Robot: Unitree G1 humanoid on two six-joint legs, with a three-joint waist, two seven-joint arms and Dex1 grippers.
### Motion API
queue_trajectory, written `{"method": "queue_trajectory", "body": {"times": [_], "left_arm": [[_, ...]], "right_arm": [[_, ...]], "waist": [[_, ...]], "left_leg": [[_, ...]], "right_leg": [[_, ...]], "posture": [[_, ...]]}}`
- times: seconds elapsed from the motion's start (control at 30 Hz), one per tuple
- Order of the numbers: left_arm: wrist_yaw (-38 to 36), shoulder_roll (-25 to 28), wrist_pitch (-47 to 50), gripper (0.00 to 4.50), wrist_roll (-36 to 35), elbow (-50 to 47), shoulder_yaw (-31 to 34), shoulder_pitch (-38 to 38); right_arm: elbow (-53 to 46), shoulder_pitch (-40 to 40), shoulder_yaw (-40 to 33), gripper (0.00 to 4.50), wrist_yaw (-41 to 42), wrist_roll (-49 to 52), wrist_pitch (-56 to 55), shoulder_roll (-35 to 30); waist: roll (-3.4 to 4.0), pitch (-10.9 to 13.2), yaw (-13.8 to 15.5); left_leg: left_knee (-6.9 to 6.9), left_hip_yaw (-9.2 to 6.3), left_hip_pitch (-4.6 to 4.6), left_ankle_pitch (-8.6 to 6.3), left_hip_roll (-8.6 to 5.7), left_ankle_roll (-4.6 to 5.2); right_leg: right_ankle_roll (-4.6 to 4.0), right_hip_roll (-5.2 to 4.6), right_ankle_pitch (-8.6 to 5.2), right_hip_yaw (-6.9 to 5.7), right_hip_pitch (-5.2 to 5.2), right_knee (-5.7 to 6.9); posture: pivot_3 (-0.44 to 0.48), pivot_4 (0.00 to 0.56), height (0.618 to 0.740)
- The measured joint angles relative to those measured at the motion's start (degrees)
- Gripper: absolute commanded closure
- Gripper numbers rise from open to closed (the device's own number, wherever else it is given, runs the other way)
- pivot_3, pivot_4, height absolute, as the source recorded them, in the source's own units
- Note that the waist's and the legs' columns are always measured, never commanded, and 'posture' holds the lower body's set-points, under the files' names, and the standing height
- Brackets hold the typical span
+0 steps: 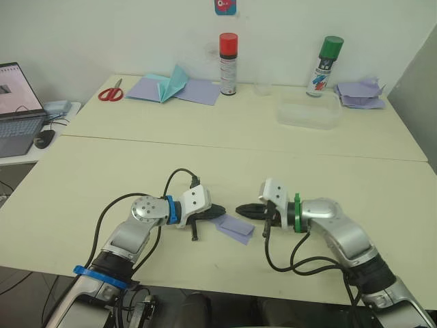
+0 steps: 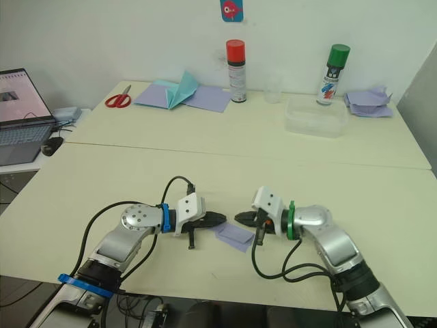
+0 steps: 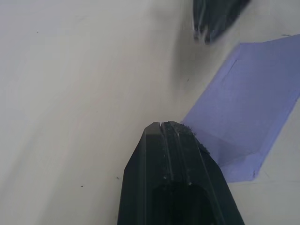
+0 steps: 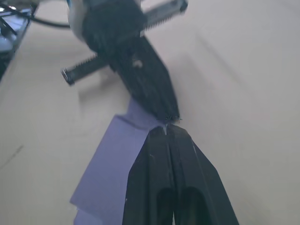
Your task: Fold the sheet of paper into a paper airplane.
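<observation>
Close to you, the sheet of paper (image 1: 235, 227) lies flat on the front table (image 1: 102, 178), already folded into a small shape. It sits between your two grippers. Your left gripper (image 1: 220, 212) has its fingers pressed together, tip at the paper's near corner. Your right gripper (image 1: 242, 210) has its fingers pressed together too, just beside the far edge. You look to be midway through folding, not gripping anything. Next, you need to open one gripper and lift an edge. Farther back lie scissors (image 1: 110, 92), two spray cans (image 1: 228, 63) and spare lavender papers (image 1: 360, 93).
</observation>
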Motion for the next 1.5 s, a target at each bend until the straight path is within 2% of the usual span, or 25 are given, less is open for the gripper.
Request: {"method": "queue_trajectory", "body": {"times": [0.3, 0.53, 0.7, 0.83, 1.03, 1.27, 1.37, 1.5], "left_arm": [[-0.06, -0.06, 0.61, 4.5, -0.35, 0.08, 0.98, 0.1], [-0.07, -3.33, 16.8, 4.5, -10.55, -6.37, 5.54, 0.08], [2.03, -6.11, 20.88, 4.5, -10.49, -10.4, 3.33, -0.08], [4.12, -5.9, 20.99, 4.5, -6.3, -8.36, 0.7, 0.91], [4.62, -3.55, 17.5, 4.5, -5.45, -7.13, 0.56, 1.64], [4.76, -0.41, 16.55, 4.5, -6.86, -6.99, 4.35, 3.97], [6.15, 1.78, 16.54, 4.5, -6.9, -4.92, 7.94, 4.5], [6.11, 1.9, 15.5, 4.5, -6.91, -3.11, 8.66, 4.04]], "right_arm": [[-0.17, 0.93, 3.37, 4.46, -0.55, -3.61, -0.82, -0.26], [0.51, 0.54, 3.63, 4.46, -0.44, -5.25, -3.38, -0.43], [0.87, 0.1, 3.69, 4.46, -0.19, -5.26, -3.37, -0.43], [0.92, -0.06, 3.68, 4.46, -0.12, -5.25, -3.28, -0.54], [1.12, -0.27, 3.64, 4.46, -0.18, -5.24, -3.19, -0.85], [1.53, -0.48, 3.6, 4.46, -0.19, -5.24, -3.17, -0.84], [1.74, -0.62, 3.61, 4.46, -0.08, -5.23, -3.18, -0.85], [2.37, -1.12, 3.56, 4.46, 0.4, -5.23, -3.22, -0.86]], "waist": [[0.02, 0.0, -0.03], [-0.03, 0.07, -0.04], [-0.03, 0.06, -0.01], [-0.03, 0.06, -0.01], [-0.02, 0.05, -0.09], [0.0, 0.04, -0.24], [0.0, 0.04, -0.24], [0.01, 0.03, -0.14]], "left_leg": [[0.01, 0.03, 0.03, 0.0, 0.02, 0.0], [0.05, -0.02, -0.12, 0.0, 0.01, 0.0], [0.04, -0.03, -0.11, 0.01, -0.01, 0.0], [0.04, -0.04, -0.11, 0.01, -0.03, 0.0], [0.02, -0.01, -0.02, 0.0, 0.02, 0.0], [0.0, 0.03, 0.11, 0.0, 0.07, 0.0], [-0.01, 0.03, 0.15, 0.0, 0.07, 0.0], [0.0, 0.05, 0.19, 0.0, 0.04, 0.0]], "right_leg": [[0.01, 0.0, 0.0, -0.01, 0.0, -0.01], [0.01, 0.01, 0.0, -0.03, -0.08, -0.01], [0.0, 0.01, 0.0, -0.02, -0.06, -0.01], [0.0, 0.01, 0.0, 0.0, -0.07, -0.03], [0.0, 0.01, 0.0, -0.01, -0.01, -0.06], [0.01, 0.01, 0.0, -0.02, 0.01, -0.01], [0.01, 0.01, -0.01, -0.02, 0.02, 0.0], [0.01, -0.01, 0.0, 0.0, 0.07, -0.01]], "posture": [[0.0, 0.15, 0.74], [0.0, 0.15, 0.74], [0.0, 0.15, 0.74], [0.0, 0.15, 0.74], [0.0, 0.15, 0.74], [0.0, 0.15, 0.74], [0.0, 0.15, 0.74], [0.0, 0.15, 0.74]]}}
